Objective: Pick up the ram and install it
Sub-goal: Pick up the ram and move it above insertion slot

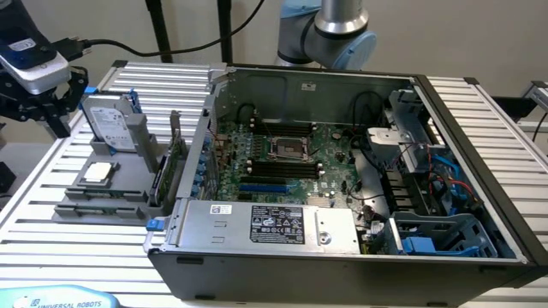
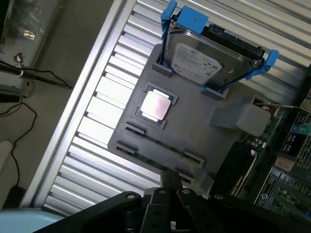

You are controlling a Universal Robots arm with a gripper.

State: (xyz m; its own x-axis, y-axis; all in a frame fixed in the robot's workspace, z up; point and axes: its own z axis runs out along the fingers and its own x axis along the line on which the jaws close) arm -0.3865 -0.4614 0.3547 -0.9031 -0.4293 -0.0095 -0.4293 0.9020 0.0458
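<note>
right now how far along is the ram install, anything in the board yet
Done: nothing that shows; the motherboard's black slots look empty. In hand: the gripper is above the gray holder, where the ram stands on edge in its groove, next to the processor chip. Left: the whole job, both picking the ram up and installing it.
</note>
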